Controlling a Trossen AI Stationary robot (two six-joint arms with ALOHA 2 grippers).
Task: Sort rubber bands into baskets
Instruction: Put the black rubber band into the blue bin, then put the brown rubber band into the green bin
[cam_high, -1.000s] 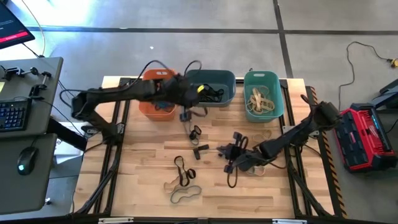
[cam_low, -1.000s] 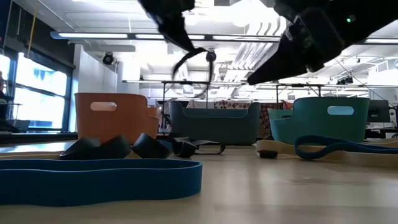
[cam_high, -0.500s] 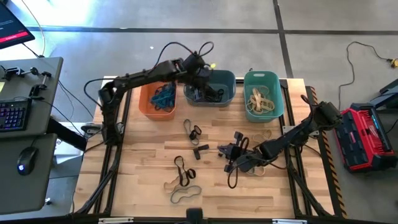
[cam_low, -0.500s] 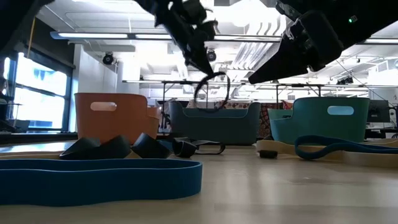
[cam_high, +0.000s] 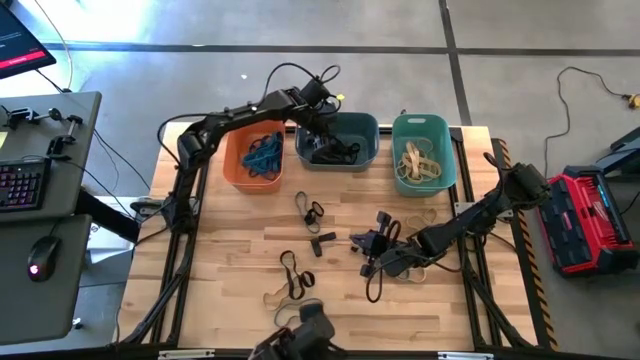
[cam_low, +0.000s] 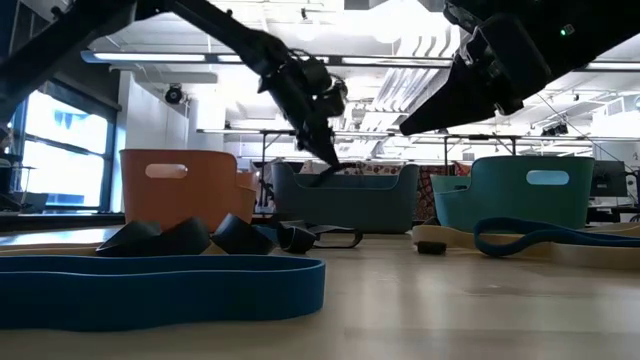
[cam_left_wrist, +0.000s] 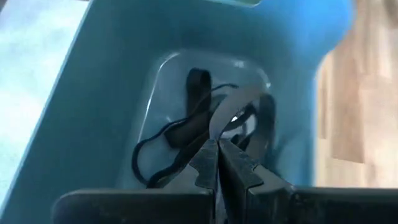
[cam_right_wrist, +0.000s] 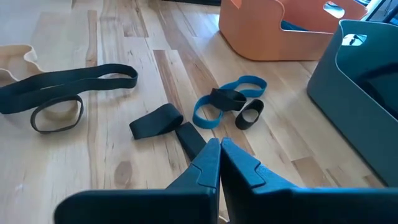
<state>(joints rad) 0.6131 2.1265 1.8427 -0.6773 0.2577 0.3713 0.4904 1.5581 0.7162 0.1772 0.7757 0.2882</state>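
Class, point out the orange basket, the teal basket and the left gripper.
orange basket (cam_high: 232, 171): high view, its near left rim.
teal basket (cam_high: 449, 150): high view, its right rim.
left gripper (cam_left_wrist: 217, 163): left wrist view, between its closed fingertips.

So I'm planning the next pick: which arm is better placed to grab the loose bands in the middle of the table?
Probably the right. Its gripper hangs low beside the loose bands, fingers shut and empty. The left gripper is over the grey basket, fingers shut on a black band.

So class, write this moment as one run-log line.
left claw: shut, over grey basket holding dark bands | right claw: shut, low above table | loose bands: still unsorted
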